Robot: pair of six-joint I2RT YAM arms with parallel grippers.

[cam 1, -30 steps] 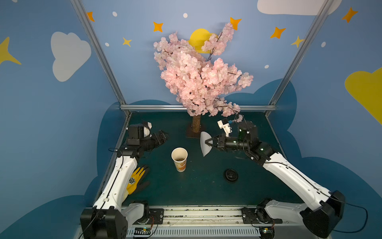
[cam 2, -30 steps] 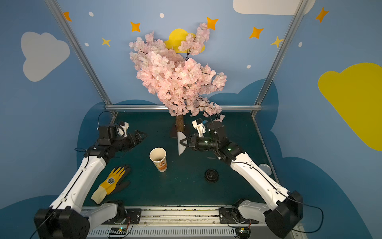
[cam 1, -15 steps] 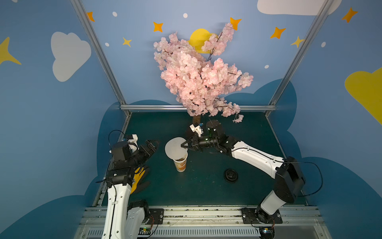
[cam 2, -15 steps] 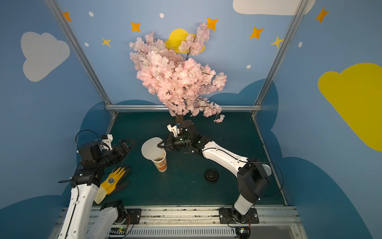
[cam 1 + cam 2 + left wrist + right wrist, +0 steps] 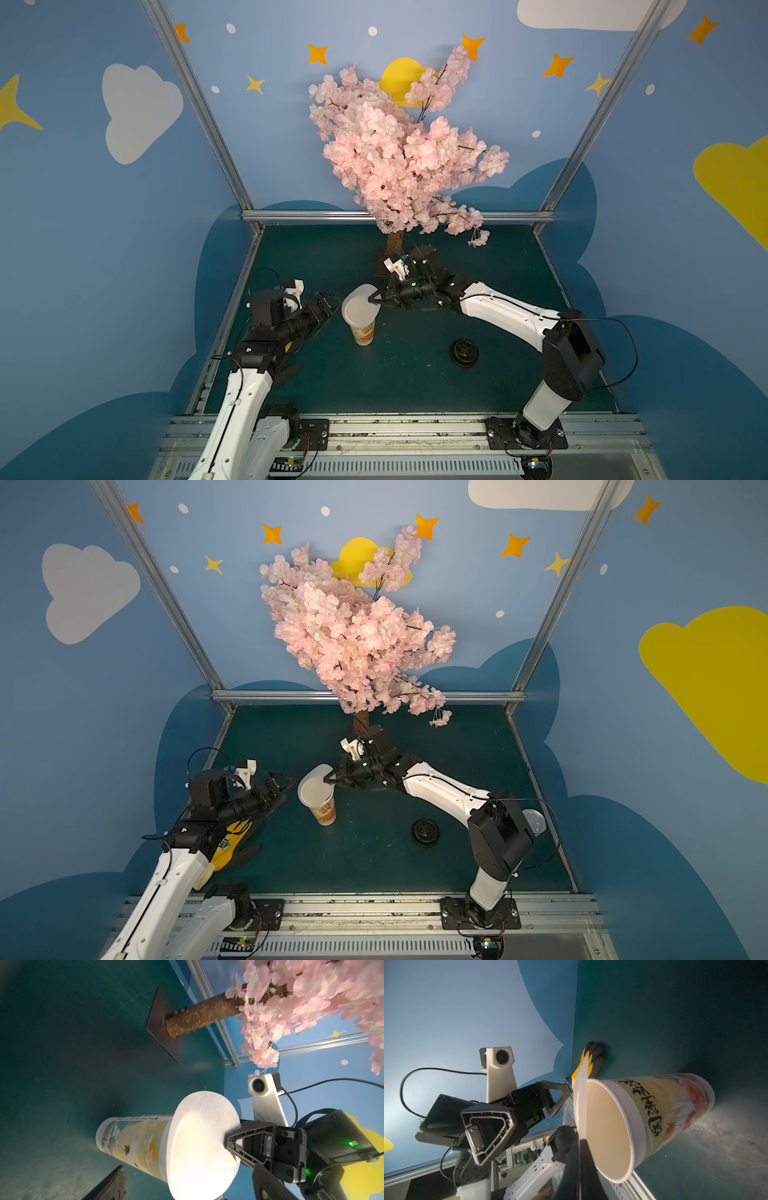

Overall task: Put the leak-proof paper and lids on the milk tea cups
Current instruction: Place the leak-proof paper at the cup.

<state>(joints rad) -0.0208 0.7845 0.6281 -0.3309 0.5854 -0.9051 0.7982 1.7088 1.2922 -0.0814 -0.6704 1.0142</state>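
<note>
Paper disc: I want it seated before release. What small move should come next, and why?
Probably lower the right end effector a little, so the held edge drops. It is shut on the paper, which hangs over the cup mouth but tilted: the right wrist view shows the mouth open beneath the held side.

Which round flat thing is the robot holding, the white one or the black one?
The white paper disc, pinched at its edge by the right gripper over the cup. The black lid lies untouched on the table.
</note>
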